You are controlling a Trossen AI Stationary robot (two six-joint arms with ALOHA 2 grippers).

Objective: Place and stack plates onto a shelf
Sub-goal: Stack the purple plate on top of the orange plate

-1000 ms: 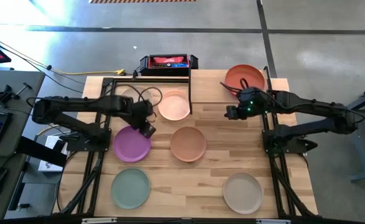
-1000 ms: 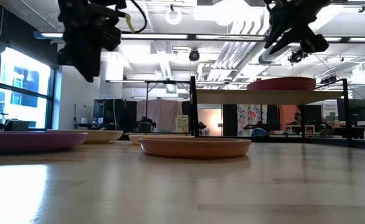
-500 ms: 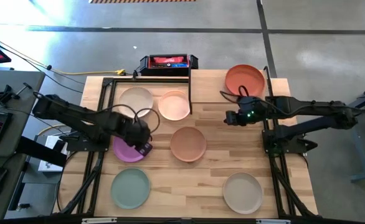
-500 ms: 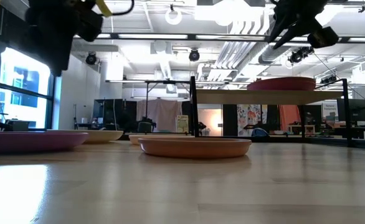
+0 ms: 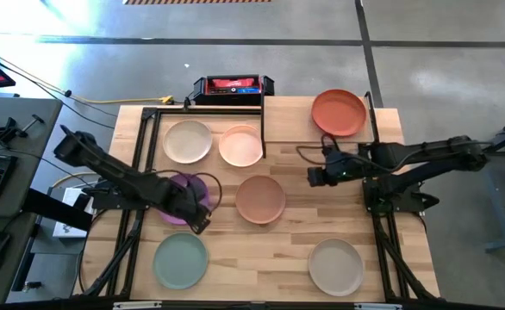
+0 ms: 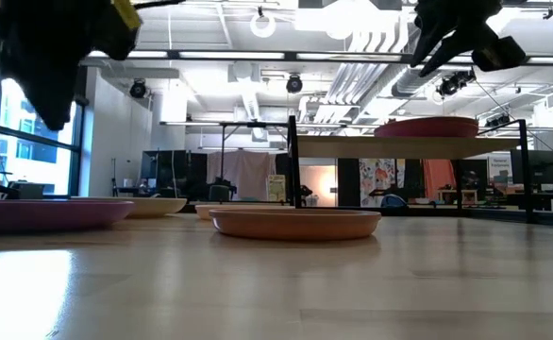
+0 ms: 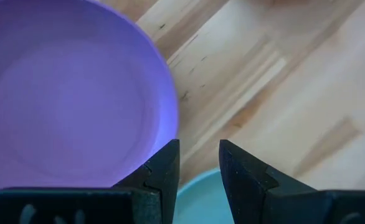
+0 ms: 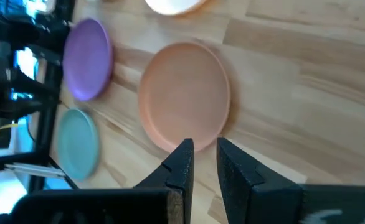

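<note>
The purple plate (image 5: 181,196) is round, shallow and matte, lying flat on the desk (image 5: 296,250) with its near-right rim under the left end effector (image 5: 194,217). The left wrist view shows that end effector's fingers (image 7: 164,171) narrowly parted, holding nothing, poised just past the purple plate's edge with the mint green plate (image 7: 198,198) peeking below; from above this gap cannot be seen. The orange-red plate (image 5: 339,112) sits on the shelf (image 6: 390,145), which the low view shows raised on black legs, something the overhead view flattens. The right end effector (image 5: 314,176) hangs above the desk between the shelf and the tan plate (image 5: 260,198), its fingers (image 8: 182,163) a narrow slot apart and empty. The cream plate (image 5: 187,140) and pale pink plate (image 5: 240,145) lie side by side at the far end, the beige-grey plate (image 5: 335,266) near the front right. A black box with a red top (image 5: 232,87) sits beyond the desk's far edge.
</note>
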